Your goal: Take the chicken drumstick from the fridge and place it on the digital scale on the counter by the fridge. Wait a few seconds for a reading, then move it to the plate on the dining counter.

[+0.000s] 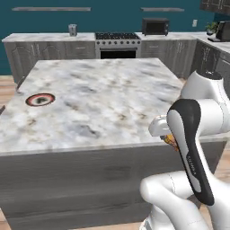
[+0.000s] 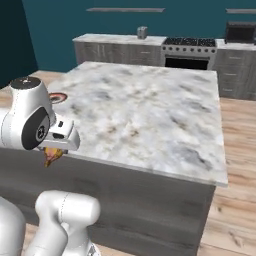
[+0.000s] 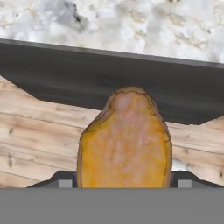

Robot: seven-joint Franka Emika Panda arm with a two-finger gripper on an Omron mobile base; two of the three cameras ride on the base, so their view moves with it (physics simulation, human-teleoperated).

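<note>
**Trainee:** Jaws first, please: what state are they in?

**Operator:** Clenched on the chicken drumstick (image 3: 124,140), as I read it. In the hand view the gripper (image 3: 121,183) has a dark tip flush against each flank of the drumstick, whose long axis runs straight out from the palm, rounded end away from the hand. The left base view gives only an orange sliver (image 1: 170,139) behind my forearm, so I hedge a little on how deep the hold is.

**Trainee:** Where is it relative to the target?

**Operator:** I hold it just off the near edge of the dining counter (image 1: 103,103), over wooden floor (image 3: 39,131) and about level with the slab's rim, not yet above the marble. The plate (image 1: 40,99) lies well apart, near the counter's left edge and further in; the right base view shows a slice of it (image 2: 59,97) past my elbow joint.

**Trainee:** What is on the plate?

**Operator:** Nothing I can make out; its light centre carries a dark mark, probably shading.

**Trainee:** So the coming move?

**Operator:** I judge it calls for a lift above the rim, then travel left and forward to the plate.
</note>
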